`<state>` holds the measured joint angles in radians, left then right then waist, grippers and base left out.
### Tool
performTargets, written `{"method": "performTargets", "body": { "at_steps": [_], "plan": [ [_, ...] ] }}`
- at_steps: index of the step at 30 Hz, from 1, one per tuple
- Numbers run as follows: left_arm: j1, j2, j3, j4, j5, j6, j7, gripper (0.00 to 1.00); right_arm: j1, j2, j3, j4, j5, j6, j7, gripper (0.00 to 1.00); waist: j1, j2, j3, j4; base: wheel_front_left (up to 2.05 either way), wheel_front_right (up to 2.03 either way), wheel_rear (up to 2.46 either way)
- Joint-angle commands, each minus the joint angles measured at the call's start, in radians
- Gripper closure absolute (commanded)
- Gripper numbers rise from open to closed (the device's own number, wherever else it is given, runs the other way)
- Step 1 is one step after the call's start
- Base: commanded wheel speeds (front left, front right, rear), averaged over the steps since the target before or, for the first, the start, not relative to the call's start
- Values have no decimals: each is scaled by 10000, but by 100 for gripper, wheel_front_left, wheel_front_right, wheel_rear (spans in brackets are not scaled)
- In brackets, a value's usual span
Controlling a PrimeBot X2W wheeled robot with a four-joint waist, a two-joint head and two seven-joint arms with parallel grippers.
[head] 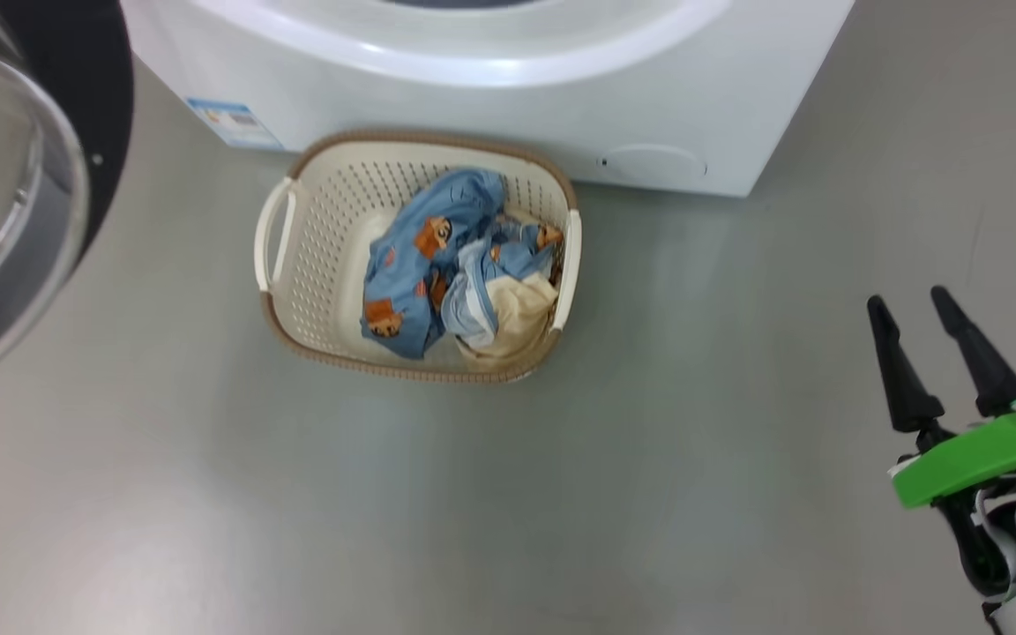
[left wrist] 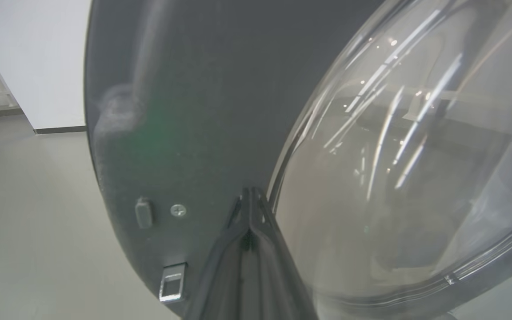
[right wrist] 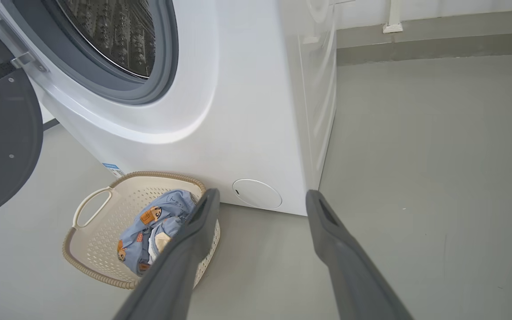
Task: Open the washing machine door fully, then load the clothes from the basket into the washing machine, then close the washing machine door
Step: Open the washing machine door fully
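Upper left of head view, washing machine door (head: 14, 176): stood swung open.
washing machine (head: 490, 97): ran across top centre.
basket (head: 420, 138): sat centre, just before machine.
clothes (head: 446, 265): lay heaped in basket's right half.
left gripper (left wrist: 250, 195): clenched, empty, tips near door.
right gripper (head: 907, 300): lower right, released, held nothing.

I see a smooth grey floor (head: 508, 511), faintly glossy. Along its far edge in my right wrist view, a grey skirting band (right wrist: 438, 44) runs under a white wall (right wrist: 460, 6), with a small white bracket (right wrist: 391, 27) against it.
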<state>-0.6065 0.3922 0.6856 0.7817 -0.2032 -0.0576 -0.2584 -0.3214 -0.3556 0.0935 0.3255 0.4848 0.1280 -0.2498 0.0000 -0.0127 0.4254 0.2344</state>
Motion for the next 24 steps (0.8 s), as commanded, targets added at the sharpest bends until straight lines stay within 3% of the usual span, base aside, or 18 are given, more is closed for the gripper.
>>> {"method": "performTargets", "body": {
  "at_steps": [1, 11, 13, 14, 16, 17, 18, 19, 24],
  "plan": [
    [502, 541, 249, -389, 133, -55, -34, 100, 369, -17, 266, -146, -40, 27, -120, 0, 0, 0, -496, 18, 0, 0, 0],
    [2239, -641, 294, -1766, 465, -485, -34, 100, 834, 188, 445, 7, 56, 27, -120, 0, 0, 0, -1777, 116, 0, 0, 0],
    [2586, -901, 280, -2049, 432, -569, -34, 73, 906, 230, 452, 31, 80, 27, -120, 0, 0, 0, -1970, 122, 0, 0, 0],
    [2586, -901, 280, -2049, 432, -569, -34, 73, 906, 230, 452, 31, 80, 27, -120, 0, 0, 0, -1970, 122, 0, 0, 0],
    [2912, -1230, 234, -2363, 366, -631, -34, 53, 974, 250, 441, 51, 104, 27, -120, 0, 0, 0, -2136, 128, 0, 0, 0],
    [3081, -1399, 119, -2514, 344, -662, -34, 33, 1018, 252, 422, 64, 117, 27, -120, 0, 0, 0, -2227, 134, 0, 0, 0],
    [3255, -1534, 1, -2660, 361, -682, -34, 5, 1069, 251, 393, 72, 132, 27, -120, 0, 0, 0, -2316, 144, 0, 0, 0],
    [3415, -1698, -52, -2834, 349, -692, -34, 0, 1127, 249, 365, 76, 144, 27, -120, 0, 0, 0, -2412, 155, 0, 0, 0],
    [4205, -2243, -760, -3649, 439, -723, -34, 0, 1423, 226, 262, 84, 182, 27, -120, 0, 0, 0, -2818, 106, 0, 0, 0]
  ]
}}
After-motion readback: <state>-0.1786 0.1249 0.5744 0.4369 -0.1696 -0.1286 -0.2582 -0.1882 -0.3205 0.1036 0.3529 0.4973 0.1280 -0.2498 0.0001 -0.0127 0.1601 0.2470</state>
